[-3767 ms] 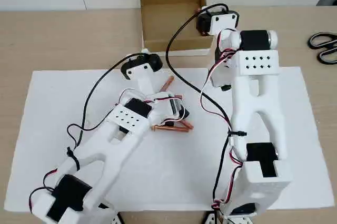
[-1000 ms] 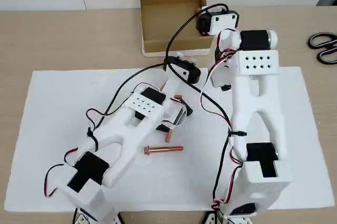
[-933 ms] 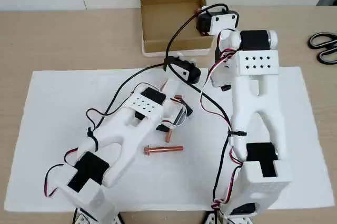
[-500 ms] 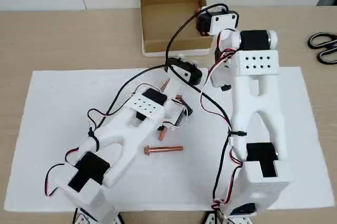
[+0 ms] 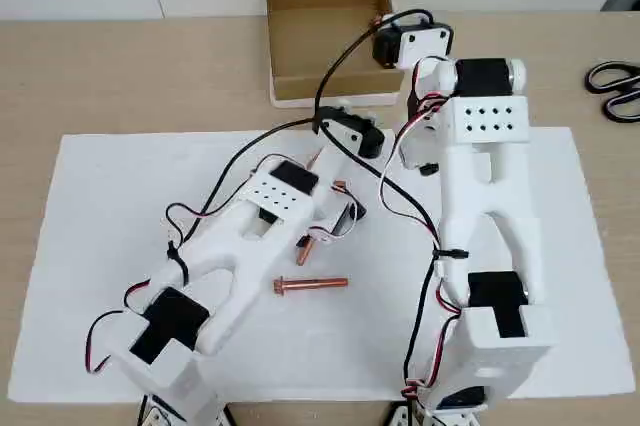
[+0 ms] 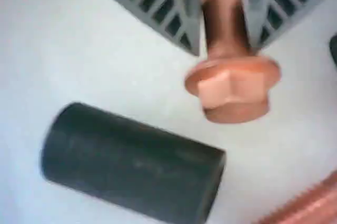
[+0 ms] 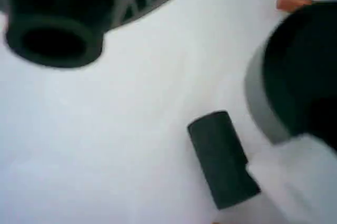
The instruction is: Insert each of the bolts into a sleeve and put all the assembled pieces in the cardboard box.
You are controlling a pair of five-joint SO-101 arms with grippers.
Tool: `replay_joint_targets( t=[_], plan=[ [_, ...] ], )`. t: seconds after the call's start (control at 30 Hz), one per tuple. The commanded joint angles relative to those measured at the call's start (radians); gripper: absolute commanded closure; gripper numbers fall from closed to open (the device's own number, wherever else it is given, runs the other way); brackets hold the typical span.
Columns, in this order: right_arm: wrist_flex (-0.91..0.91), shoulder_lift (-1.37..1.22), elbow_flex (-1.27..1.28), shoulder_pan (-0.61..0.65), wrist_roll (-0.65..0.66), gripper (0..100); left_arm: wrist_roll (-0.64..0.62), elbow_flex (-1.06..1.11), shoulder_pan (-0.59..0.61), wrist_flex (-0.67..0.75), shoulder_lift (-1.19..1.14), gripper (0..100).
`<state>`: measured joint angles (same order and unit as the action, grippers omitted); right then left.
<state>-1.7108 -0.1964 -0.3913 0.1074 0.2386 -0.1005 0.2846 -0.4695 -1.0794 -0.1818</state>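
Observation:
My left gripper (image 6: 224,32) is shut on a copper bolt (image 6: 229,84), whose hex head sticks out past the fingertips, just above a black sleeve (image 6: 131,166) lying on the white mat. In the high view that bolt (image 5: 305,249) hangs tilted under the left arm near the mat's middle. A second bolt (image 5: 311,284) lies flat just in front of it. My right gripper (image 7: 63,8) is shut on another black sleeve (image 7: 50,40), open end showing, above the mat. A further sleeve (image 7: 221,158) lies below it. The cardboard box (image 5: 325,36) stands at the back.
The white mat (image 5: 120,206) covers most of the table. More copper bolts (image 5: 316,158) lie under the left arm's wrist. The right arm (image 5: 485,116) stands close beside the left one, cables crossing between them. Scissors (image 5: 615,86) lie at the far right edge.
Since 3.8 s ago the left arm has swung right, still over the bolts. Over the last second the held bolt has shifted slightly left and tilted. The right arm has kept still.

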Motion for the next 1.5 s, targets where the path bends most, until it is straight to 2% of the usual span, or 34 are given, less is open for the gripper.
replay_joint_targets(
  t=[0.0, 0.17, 0.57, 0.67, 0.83, 1.47],
  plan=[
    [0.03, 0.062, 0.021, -0.004, -0.008, 99.2, 0.006, -0.087, 0.002, -0.063, 0.014, 100],
    [0.038, 0.07, 0.032, -0.005, -0.008, 99.2, 0.061, -0.127, 0.002, -0.127, 0.014, 99],
    [0.038, 0.064, 0.032, -0.002, -0.008, 99.2, 0.066, -0.139, 0.002, -0.12, 0.005, 99],
    [0.039, 0.064, 0.032, -0.001, -0.008, 99.2, 0.06, -0.139, 0.005, -0.123, 0.006, 96],
    [0.039, 0.064, 0.032, -0.001, -0.008, 99.2, -0.026, -0.139, 0.009, -0.124, 0.006, 89],
    [0.039, 0.064, 0.032, -0.004, -0.028, 99.1, -0.028, -0.142, 0.011, -0.075, -0.101, 88]
  ],
)
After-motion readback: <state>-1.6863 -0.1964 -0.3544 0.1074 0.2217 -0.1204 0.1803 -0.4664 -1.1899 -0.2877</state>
